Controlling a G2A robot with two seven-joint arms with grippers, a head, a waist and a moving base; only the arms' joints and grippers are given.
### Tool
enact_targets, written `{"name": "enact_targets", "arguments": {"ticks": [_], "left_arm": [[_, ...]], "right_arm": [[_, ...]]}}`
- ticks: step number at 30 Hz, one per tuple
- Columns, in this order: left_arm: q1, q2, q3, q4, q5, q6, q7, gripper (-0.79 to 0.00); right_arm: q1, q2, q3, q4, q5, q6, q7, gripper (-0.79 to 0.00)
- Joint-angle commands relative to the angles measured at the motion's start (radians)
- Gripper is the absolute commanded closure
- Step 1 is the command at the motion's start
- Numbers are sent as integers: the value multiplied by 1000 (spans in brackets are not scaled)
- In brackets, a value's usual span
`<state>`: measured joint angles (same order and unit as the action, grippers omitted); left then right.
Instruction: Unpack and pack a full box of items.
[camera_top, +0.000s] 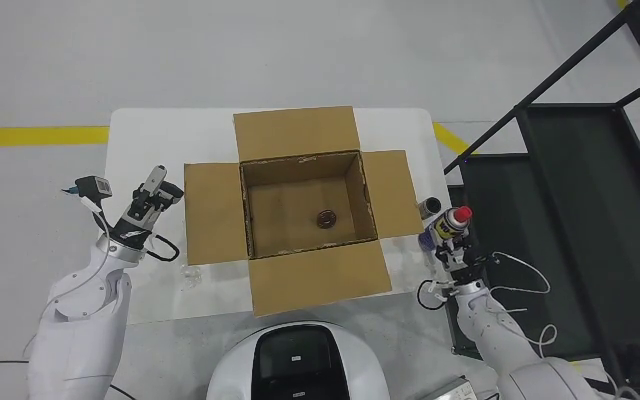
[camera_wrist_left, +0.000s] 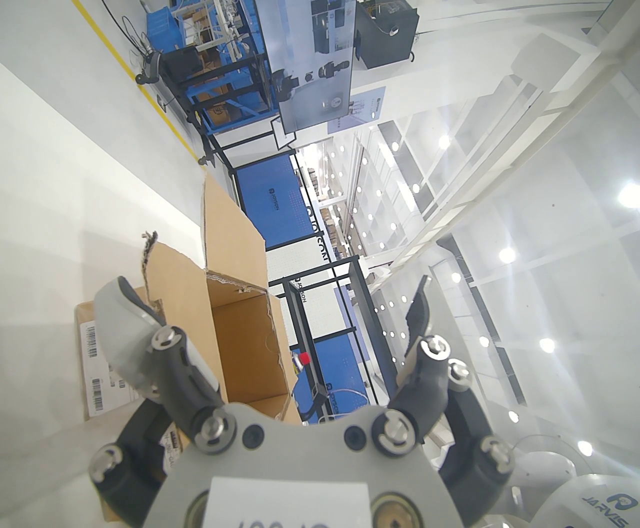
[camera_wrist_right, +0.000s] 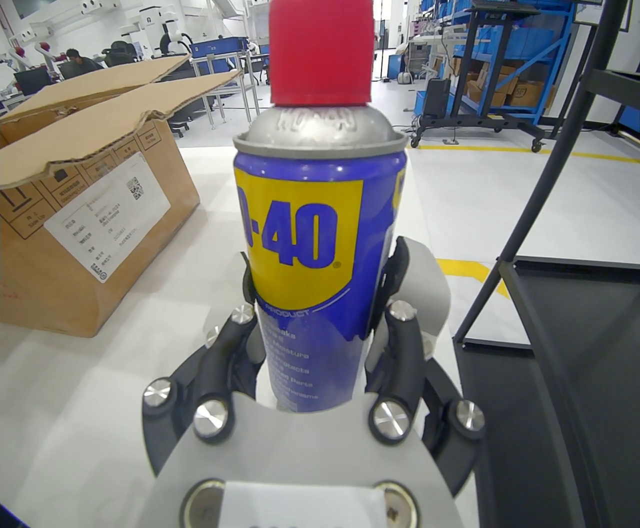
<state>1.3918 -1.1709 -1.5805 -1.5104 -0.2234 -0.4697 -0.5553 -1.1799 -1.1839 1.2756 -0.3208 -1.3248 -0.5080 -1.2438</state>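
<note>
Right gripper (camera_wrist_right: 322, 270) is clamped on the can (camera_wrist_right: 320, 225), fingers pressed to both sides of its lower half. Can is upright, red cap up, blue and yellow body. From the top, the right gripper (camera_top: 452, 246) and the can (camera_top: 452, 224) sit at the desk's (camera_top: 170, 130) right edge, just past the box's (camera_top: 300, 132) right flap and apart from it. Can't tell if the can's base touches the desk (camera_wrist_right: 100, 390) or hangs above it. A small greyish item (camera_top: 430, 206) with a dark top stands just beside the can, on the far side from the robot; can't make out what it is.

Left gripper (camera_wrist_left: 268, 287) is spread wide, nothing between the fingers. In the top view the left gripper (camera_top: 163, 183) is over the desk's left part, near the box's left flap, not touching it.

Box is mid-desk, open, all four flaps folded outward. Inside, one small round dark thing (camera_top: 326, 218) lies on the floor, right of centre; the rest of the floor is bare cardboard. Box (camera_wrist_right: 75, 280) has a white label on the side facing the right arm. Box (camera_wrist_left: 240, 330) also has labels on the side facing the left arm, and a torn flap edge.

Black rack (camera_top: 560, 200) stands off the desk's right side, close to the right arm. Its frame and shelf (camera_wrist_right: 575, 310) are just beside the can.
</note>
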Motion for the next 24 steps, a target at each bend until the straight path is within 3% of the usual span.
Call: {"name": "enact_targets", "arguments": {"ticks": [1, 8, 24], "left_arm": [[0, 0, 0, 0, 0, 0, 0, -785], [0, 0, 0, 0, 0, 0, 0, -785], [0, 0, 0, 0, 0, 0, 0, -785]], "right_arm": [[-2, 1, -1, 2, -2, 1, -10, -785], [-15, 5, -16, 0, -32, -6, -26, -785], [66, 8, -12, 14, 10, -78, 124, -785]]}}
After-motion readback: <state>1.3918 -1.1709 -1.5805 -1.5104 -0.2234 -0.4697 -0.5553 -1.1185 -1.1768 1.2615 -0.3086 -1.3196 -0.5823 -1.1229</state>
